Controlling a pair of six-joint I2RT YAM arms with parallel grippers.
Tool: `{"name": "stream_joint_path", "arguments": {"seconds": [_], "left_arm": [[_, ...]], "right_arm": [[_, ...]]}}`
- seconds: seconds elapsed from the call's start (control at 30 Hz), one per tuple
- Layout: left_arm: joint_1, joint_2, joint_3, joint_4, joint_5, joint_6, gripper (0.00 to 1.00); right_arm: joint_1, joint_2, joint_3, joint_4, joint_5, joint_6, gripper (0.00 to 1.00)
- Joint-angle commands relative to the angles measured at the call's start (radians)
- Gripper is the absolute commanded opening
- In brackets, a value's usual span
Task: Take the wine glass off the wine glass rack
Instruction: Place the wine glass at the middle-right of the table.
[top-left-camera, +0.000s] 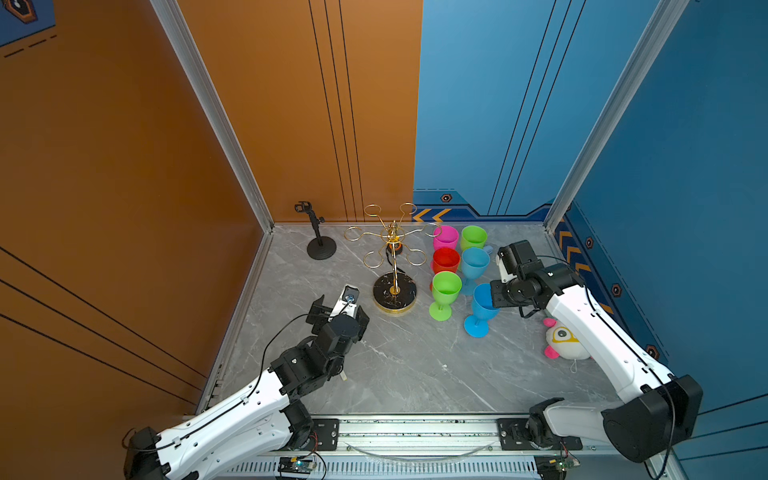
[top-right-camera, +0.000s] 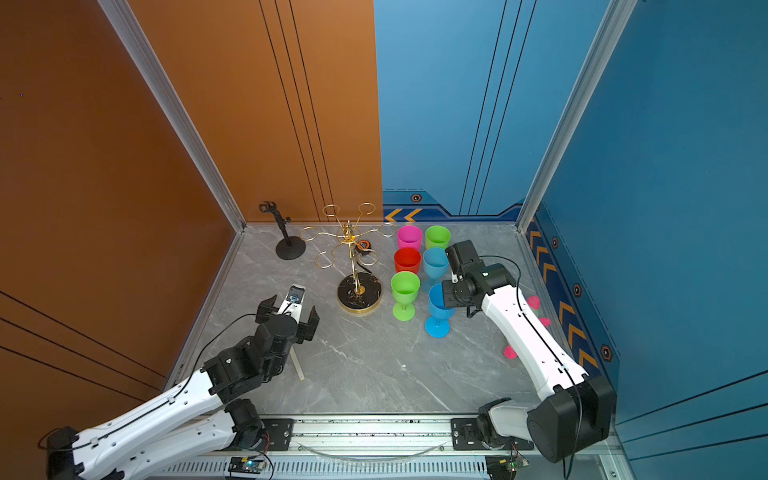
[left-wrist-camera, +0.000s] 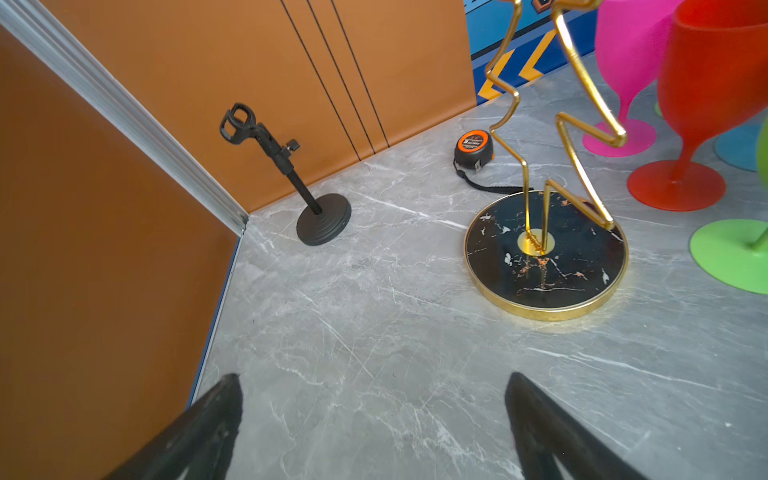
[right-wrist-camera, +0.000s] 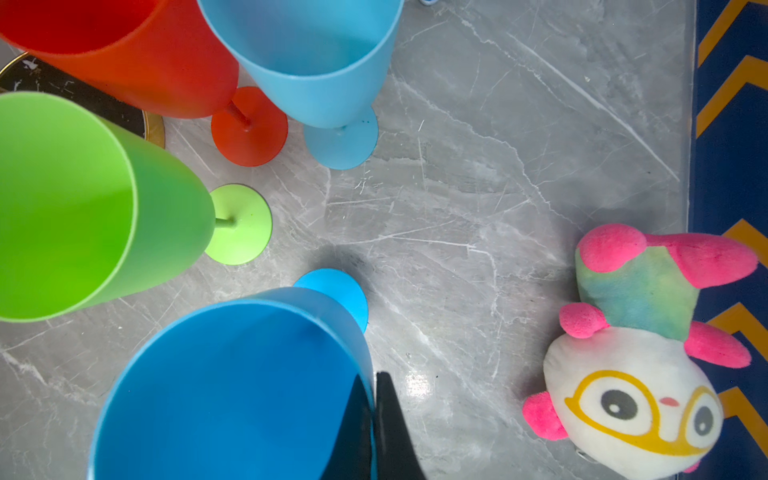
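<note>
Wine glass (top-left-camera: 482, 309): blue, standing right of the wine glass rack (top-left-camera: 395, 296), beside the green wine glass (top-left-camera: 445, 291).
Right gripper (right-wrist-camera: 376, 378): pinched on the blue rim, one finger inside the bowl, arm reaching from the rack's right.
Left gripper (left-wrist-camera: 374, 376): spread wide, high before the rack's base.
Surface: grey marble tabletop (top-left-camera: 407, 365).
Room: orange wall (top-left-camera: 291, 124) behind the rack, blue wall (top-left-camera: 498, 104) rightward.

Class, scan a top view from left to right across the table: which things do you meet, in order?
black stand → wine glass rack → front green glass → front blue glass → plush toy
</note>
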Motion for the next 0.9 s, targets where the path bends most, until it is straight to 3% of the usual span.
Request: {"name": "stream_joint_path", "arguments": {"seconds": [0.0, 0.33, 0.87], "left_arm": [[0.056, 0.001, 0.013, -0.035, 0.069, -0.065, 0.98], [0.154, 0.029, 0.004, -0.012, 0.158, -0.101, 0.98], [0.164, 0.017, -0.015, 0.002, 0.158, -0.100, 0.98]], "right_arm": [[-0.008, 0.030, 0.029, 0.045, 0.033, -0.015, 0.00], [-0.009, 0.113, 0.058, 0.097, 0.048, -0.021, 0.00], [-0.018, 0.200, 0.101, 0.134, 0.033, -0.029, 0.00]]}}
